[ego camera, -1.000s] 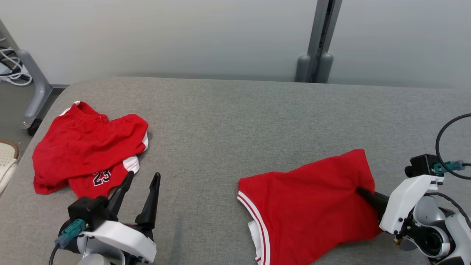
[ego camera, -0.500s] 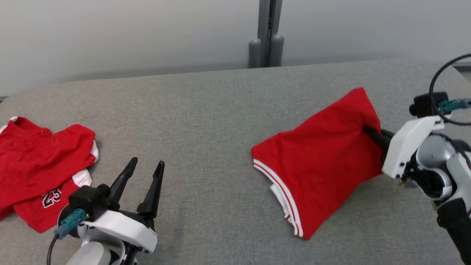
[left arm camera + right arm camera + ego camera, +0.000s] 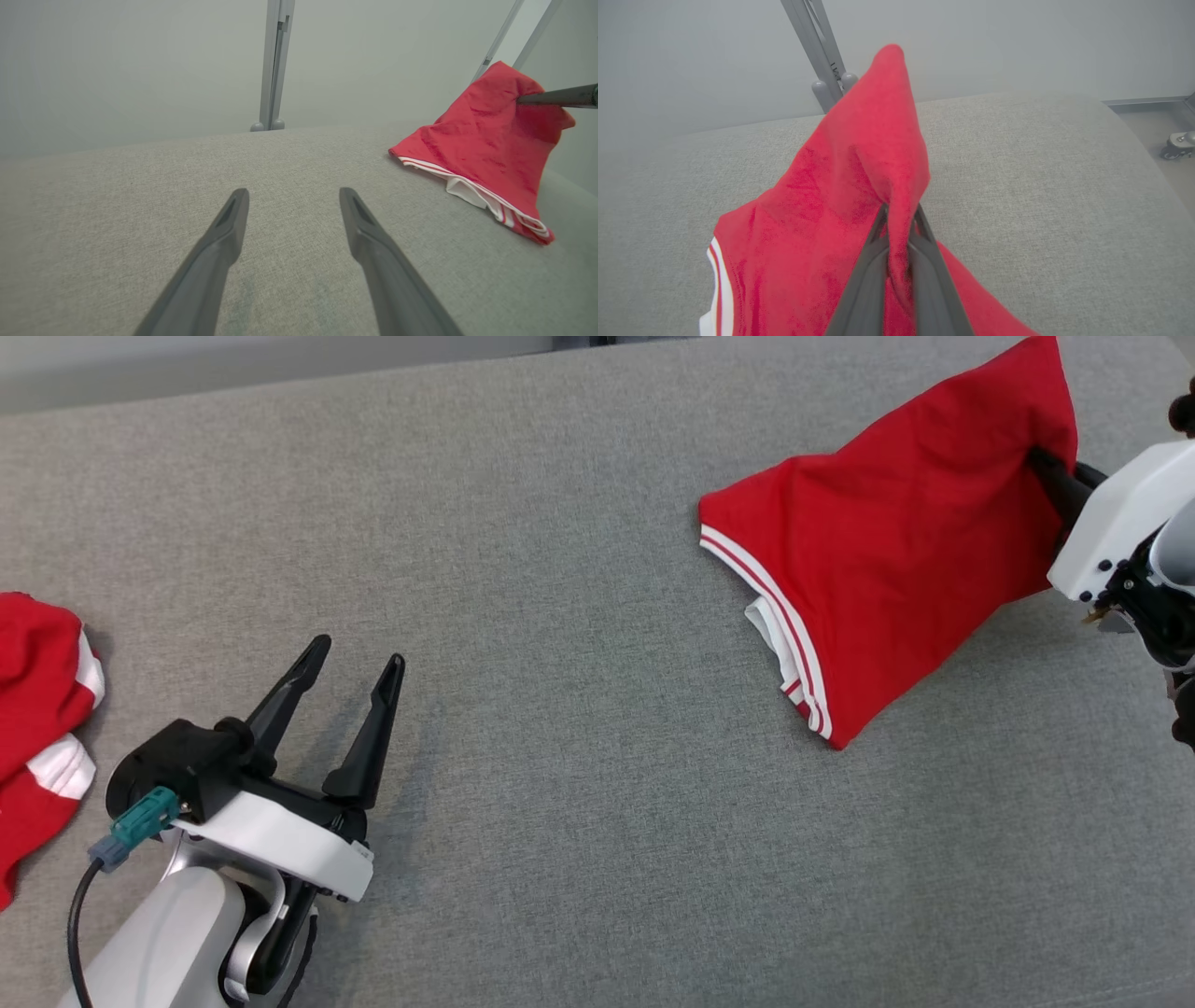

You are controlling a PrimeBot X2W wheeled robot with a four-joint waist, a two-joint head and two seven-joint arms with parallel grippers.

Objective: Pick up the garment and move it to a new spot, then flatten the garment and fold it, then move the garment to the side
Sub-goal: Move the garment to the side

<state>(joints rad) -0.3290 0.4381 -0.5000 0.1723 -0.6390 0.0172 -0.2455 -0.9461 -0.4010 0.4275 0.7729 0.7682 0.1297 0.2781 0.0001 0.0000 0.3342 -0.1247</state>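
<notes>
The garment [image 3: 887, 541], red with white-striped trim, is folded and rests with its striped edge on the grey table [image 3: 560, 616] at the far right. Its other edge is pulled up off the surface, where my right gripper [image 3: 1038, 457] is shut on a bunched fold. In the right wrist view the red garment [image 3: 831, 210] rises in a peak above that gripper [image 3: 899, 212]. My left gripper [image 3: 359, 651] stands open and holds nothing, low over the table at the lower left. From the left wrist view, that gripper [image 3: 293, 191] points across bare cloth, the garment [image 3: 486, 144] off to its right.
A second red and white garment [image 3: 37, 691] lies crumpled at the table's left edge. A grey post [image 3: 274, 65] stands behind the table against a pale wall. The table's right end curves down to the floor, where a caster wheel [image 3: 1178, 142] stands.
The head camera has swung, shifting the whole picture. My right gripper has dragged the garment toward the table's far right and lifted its held edge. The left gripper stays open.
</notes>
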